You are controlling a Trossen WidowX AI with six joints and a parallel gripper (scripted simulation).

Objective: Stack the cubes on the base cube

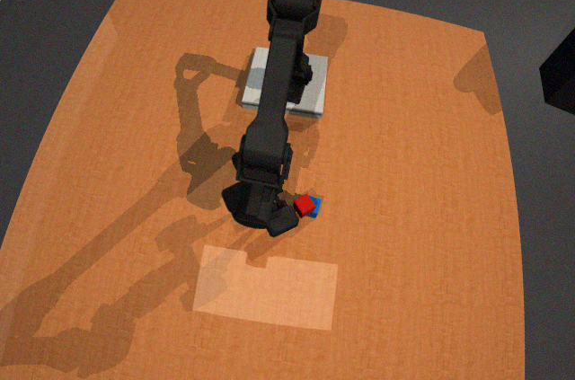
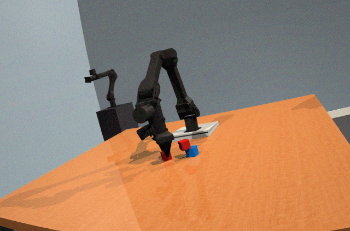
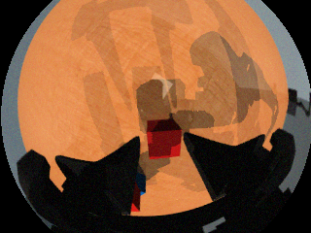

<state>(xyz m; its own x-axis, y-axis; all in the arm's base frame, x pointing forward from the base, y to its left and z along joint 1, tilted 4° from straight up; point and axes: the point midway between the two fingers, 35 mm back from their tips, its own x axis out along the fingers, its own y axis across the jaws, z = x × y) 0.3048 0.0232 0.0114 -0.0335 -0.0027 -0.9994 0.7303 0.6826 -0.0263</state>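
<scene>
A blue base cube (image 1: 317,207) (image 2: 192,151) stands on the table, and a sliver of it shows in the wrist view (image 3: 141,184). One red cube (image 1: 304,205) (image 2: 184,144) (image 3: 136,202) rests on it, overhanging on the side toward the arm; it looks about level. The second red cube (image 2: 163,157) (image 3: 164,145) lies on the table left of the base in the exterior view; the arm hides it in the top view. My gripper (image 2: 167,155) (image 3: 162,135) is open, low over this second cube, with its fingertips on either side and small gaps visible in the wrist view.
The arm's white base plate (image 1: 315,88) (image 2: 213,128) is behind the cubes. The stacked red cube stands close beside the gripper's left finger in the wrist view. A second small arm (image 2: 112,87) stands on a dark pedestal (image 2: 124,117) beyond the table (image 1: 394,227) (image 2: 254,166).
</scene>
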